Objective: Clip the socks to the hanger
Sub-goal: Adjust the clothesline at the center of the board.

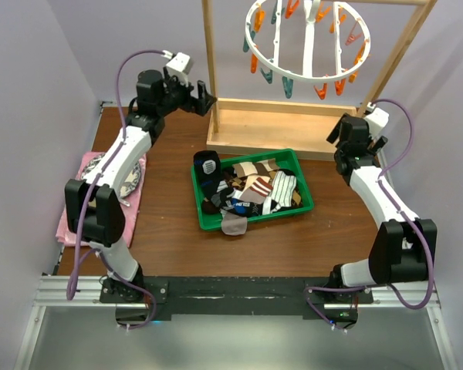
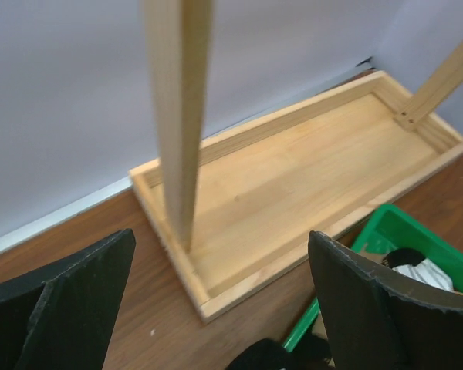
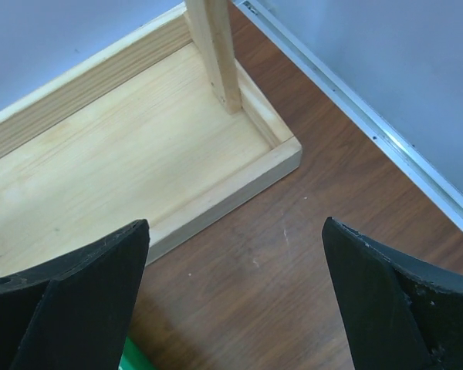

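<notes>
Both tools were empty at this moment. The socks [image 1: 251, 189] lay heaped in the green tray [image 1: 305, 189] in the middle of the surface [image 1: 170, 247], with one grey sock draped over the near rim. None were on the hanger. Your left tool [image 2: 224, 301] was spread wide with nothing between its fingers, up by the left post of the wooden frame [image 1: 270, 127]. The right tool [image 3: 235, 293] was also wide and empty, over the frame's right base corner. The hanger [image 1: 309, 78] hung farthest back, with orange and teal pegs round its ring. As I judged it, the step in hand was taking hold of the wooden frame by its posts. You needed to drop one tool to the tray and pinch a single sock at the heap's edge so it lifted alone. The tools had to close on the posts.
</notes>
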Controlling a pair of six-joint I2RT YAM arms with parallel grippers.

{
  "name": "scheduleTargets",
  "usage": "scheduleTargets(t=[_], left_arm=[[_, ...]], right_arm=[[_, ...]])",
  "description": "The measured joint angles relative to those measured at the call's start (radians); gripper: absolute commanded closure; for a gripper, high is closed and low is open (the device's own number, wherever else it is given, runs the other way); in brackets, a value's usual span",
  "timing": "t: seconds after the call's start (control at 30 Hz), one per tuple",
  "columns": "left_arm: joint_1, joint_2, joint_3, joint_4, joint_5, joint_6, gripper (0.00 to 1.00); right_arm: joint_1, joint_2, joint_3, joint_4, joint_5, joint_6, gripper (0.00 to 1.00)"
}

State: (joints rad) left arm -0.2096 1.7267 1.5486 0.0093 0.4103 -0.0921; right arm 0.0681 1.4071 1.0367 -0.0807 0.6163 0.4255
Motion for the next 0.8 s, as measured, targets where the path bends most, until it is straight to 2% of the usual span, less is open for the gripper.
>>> scheduleTargets(t=[0.1,0.3,0.47,0.53,0.67,0.77,0.8], left_arm=[[-0.036,0.047,0.065,0.028,0.005,-0.011,0.0],[-0.037,0.182,0.228,0.061,-0.034,-0.029,0.0],[-0.041,0.26,0.291,0.082,-0.079,-0.04,0.0],[-0.046,0.298,0.326,0.084,-0.097,-0.047,0.03],[-0.069,0.339,0.352,0.093,-0.138,-0.047,0.15],[-0.087,0.349,0.354,0.103,-0.176,-0.056,0.32],[-0.093,0.352,0.359,0.105,-0.193,-0.056,0.4]], right_arm=[[-0.04,0.006,0.004,0.02,-0.032,0.0,0.01],[-0.082,0.085,0.089,0.055,-0.08,-0.002,0.02],[-0.098,0.137,0.133,0.08,-0.108,-0.013,0.02],[-0.103,0.158,0.156,0.092,-0.113,-0.023,0.02],[-0.118,0.2,0.199,0.117,-0.12,-0.05,0.03],[-0.14,0.237,0.238,0.131,-0.134,-0.069,0.03],[-0.148,0.249,0.253,0.136,-0.137,-0.072,0.03]])
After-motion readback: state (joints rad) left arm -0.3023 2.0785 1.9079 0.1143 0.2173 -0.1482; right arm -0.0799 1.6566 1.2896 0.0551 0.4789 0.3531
